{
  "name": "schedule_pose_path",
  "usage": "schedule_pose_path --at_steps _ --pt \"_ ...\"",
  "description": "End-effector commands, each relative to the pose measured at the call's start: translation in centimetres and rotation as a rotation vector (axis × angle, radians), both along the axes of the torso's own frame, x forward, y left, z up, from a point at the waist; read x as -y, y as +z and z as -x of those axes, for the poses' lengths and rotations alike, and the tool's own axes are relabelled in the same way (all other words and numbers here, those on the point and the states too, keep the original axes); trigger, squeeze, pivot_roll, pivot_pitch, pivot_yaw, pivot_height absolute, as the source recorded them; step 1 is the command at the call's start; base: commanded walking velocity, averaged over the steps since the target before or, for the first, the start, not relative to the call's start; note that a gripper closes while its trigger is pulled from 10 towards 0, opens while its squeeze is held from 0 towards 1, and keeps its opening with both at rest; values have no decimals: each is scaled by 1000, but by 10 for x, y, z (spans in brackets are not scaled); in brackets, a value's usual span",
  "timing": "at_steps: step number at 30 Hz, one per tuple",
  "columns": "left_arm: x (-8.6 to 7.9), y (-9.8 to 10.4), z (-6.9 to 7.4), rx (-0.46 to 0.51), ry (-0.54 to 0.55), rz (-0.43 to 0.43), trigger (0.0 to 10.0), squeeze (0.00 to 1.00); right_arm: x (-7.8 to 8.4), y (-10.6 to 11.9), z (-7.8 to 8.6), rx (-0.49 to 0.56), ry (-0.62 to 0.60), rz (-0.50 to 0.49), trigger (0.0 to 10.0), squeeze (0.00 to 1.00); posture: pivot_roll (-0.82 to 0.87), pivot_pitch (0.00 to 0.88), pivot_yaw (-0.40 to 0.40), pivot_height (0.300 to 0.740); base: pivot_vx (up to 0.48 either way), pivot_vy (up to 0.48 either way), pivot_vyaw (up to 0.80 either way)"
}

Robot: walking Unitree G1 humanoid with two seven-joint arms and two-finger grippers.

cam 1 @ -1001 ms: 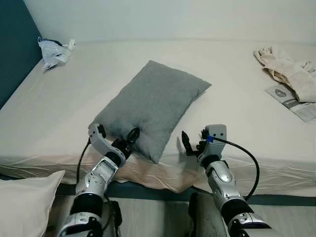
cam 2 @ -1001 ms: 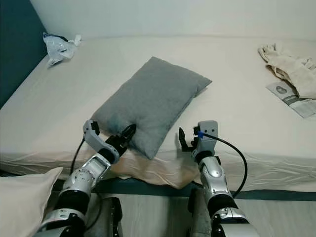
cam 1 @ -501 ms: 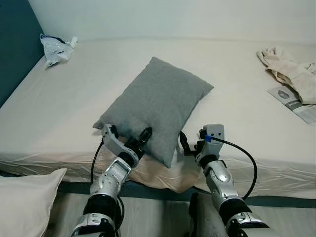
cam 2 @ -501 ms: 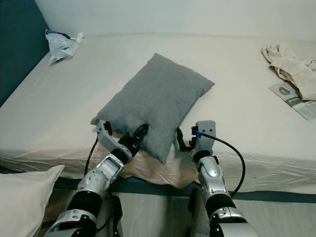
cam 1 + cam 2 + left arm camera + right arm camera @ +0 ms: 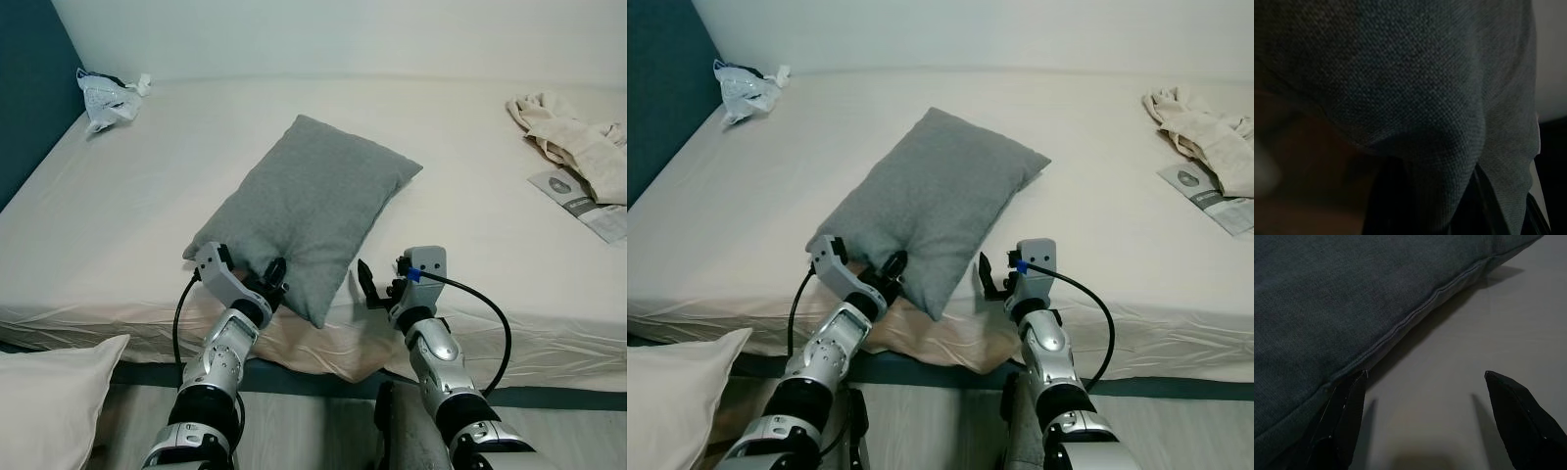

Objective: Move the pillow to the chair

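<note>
A grey pillow [image 5: 306, 208] lies slantwise on the cream bed [image 5: 137, 206], its near corner over the front edge. My left gripper [image 5: 273, 273] is pushed into the pillow's near left edge. In the left wrist view a fold of the grey fabric [image 5: 1425, 122] bulges between its two dark fingers, so it is shut on the pillow. My right gripper [image 5: 365, 284] rests on the sheet just right of the pillow's near corner. It is open, with one finger [image 5: 1347, 416] by the pillow's seam [image 5: 1420, 308] and bare sheet between the fingers.
A crumpled white bag [image 5: 108, 95] lies at the bed's back left beside a dark teal wall [image 5: 24, 98]. Beige cloth [image 5: 573, 137] and a leaflet [image 5: 585, 204] lie at the right. A white pillow [image 5: 49, 406] sits low at the left, by the floor.
My left gripper still holds the pillow's near edge and has shifted it slightly. The right gripper has barely moved. The view has shifted slightly.
</note>
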State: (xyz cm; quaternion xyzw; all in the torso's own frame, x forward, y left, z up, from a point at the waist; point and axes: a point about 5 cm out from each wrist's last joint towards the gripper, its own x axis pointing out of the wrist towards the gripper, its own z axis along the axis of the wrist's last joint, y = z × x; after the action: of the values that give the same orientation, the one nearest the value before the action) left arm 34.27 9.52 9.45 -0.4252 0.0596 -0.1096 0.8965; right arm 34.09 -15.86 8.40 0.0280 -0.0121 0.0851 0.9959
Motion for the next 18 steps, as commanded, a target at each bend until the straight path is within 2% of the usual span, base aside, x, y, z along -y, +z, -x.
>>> schedule_pose_path --at_steps 1,3,6,7,8,11,12,13,16,17,18 --pt "26 24 -8 71 -41 88 0 0 -6 -2 -1 -30 21 -40 10000 0 48 130 25 544 0 0 0" --pt "24 28 -9 96 -48 92 0 0 -8 -1 -2 -33 27 -57 10000 0 47 124 25 544 0 0 0" --pt "11 42 -9 191 -136 140 0 0 -10 4 -6 -27 38 -85 10000 0 46 102 28 544 0 0 0" --pt "4 47 -7 230 -195 147 0 0 -10 5 -7 -24 38 -90 10000 0 42 78 33 544 0 0 0" --pt "4 47 -7 230 -195 147 0 0 -10 5 -7 -24 38 -90 10000 0 42 78 33 544 0 0 0" --pt "-25 54 -1 307 -295 139 0 0 -7 8 -9 -15 31 -98 10000 0 38 60 35 544 0 0 0" --pt "-38 57 -1 324 -290 148 0 0 -6 9 -9 -16 30 -116 10000 0 38 60 35 544 0 0 0" --pt "-38 57 -1 324 -290 148 0 0 -6 9 -9 -16 30 -116 10000 0 38 60 35 544 0 0 0" --pt "-70 68 -2 359 -246 207 0 0 -4 9 -10 -34 46 -202 10000 0 41 51 29 544 0 0 0" --pt "-70 68 -2 359 -246 207 0 0 -4 9 -10 -34 46 -202 10000 0 41 51 29 544 0 0 0" --pt "-76 71 -1 365 -242 227 0 0 -4 8 -10 -45 53 -251 10000 0 47 53 26 544 0 0 0"
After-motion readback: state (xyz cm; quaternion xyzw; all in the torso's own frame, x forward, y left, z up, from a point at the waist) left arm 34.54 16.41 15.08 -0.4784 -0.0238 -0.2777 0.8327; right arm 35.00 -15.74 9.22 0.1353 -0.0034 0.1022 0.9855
